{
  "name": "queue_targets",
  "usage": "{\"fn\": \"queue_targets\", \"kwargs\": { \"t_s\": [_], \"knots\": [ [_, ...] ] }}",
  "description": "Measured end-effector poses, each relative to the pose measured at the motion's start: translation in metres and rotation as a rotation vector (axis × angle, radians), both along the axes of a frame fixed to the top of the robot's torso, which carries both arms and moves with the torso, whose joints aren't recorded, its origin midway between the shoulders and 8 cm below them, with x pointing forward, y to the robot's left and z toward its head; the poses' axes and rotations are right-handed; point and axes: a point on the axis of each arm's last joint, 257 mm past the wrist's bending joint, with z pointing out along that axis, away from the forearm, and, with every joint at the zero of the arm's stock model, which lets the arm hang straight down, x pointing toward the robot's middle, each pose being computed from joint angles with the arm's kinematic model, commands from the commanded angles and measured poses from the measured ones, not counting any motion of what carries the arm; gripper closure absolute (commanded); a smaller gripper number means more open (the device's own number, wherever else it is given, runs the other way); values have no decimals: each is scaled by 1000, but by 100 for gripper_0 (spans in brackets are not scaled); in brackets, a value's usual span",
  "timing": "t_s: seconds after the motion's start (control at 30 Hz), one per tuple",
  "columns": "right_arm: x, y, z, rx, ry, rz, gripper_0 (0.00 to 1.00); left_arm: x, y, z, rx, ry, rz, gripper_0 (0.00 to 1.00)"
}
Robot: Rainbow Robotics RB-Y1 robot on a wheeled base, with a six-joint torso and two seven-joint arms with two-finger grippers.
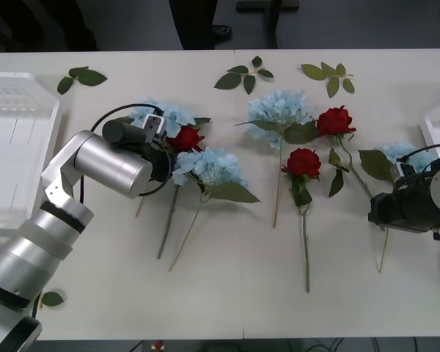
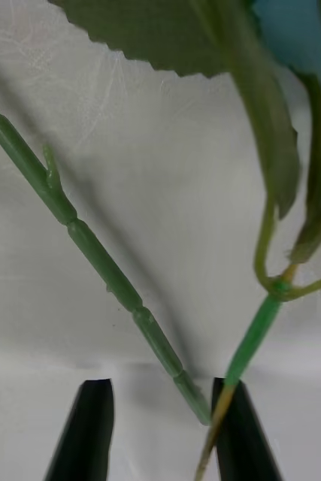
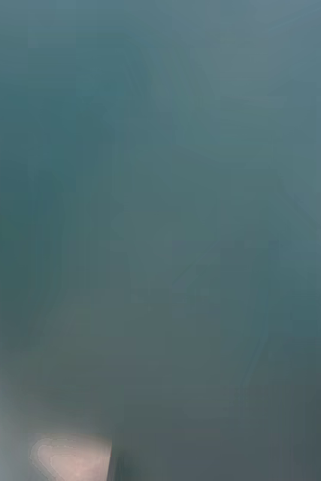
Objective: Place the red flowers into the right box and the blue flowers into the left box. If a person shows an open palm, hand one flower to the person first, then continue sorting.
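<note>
Black fingers (image 2: 89,428) of your right gripper (image 2: 164,436) stand apart around a blue hydrangea stem (image 2: 254,338) — close next; left gripper (image 1: 155,130) over the flowers, grip unreadable.

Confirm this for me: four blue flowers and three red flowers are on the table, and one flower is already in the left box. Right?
Not quite. In the front view the left box holds no flower. The blue flowers and red flowers all lie on the table.
</note>
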Motion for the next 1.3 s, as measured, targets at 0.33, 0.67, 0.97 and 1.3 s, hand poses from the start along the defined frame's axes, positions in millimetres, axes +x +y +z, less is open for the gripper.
{"fn": "queue_targets", "kwargs": {
  "t_s": [0.33, 0.67, 0.97, 1.3],
  "knots": [
    [-3, -2, 5, 3, 12, -4, 100, -26, 49, 82, 54, 41, 23, 100],
    [-16, -21, 76, -3, -55, 126, 100, -41, 201, 196, 5, -10, 310, 100],
    [-27, 49, 153, 205, -239, 453, 100, -50, 325, 237, 72, -115, 409, 100],
    [-41, 180, 227, 513, -382, 769, 100, -61, 402, 155, 83, -132, 387, 100]
  ]
}}
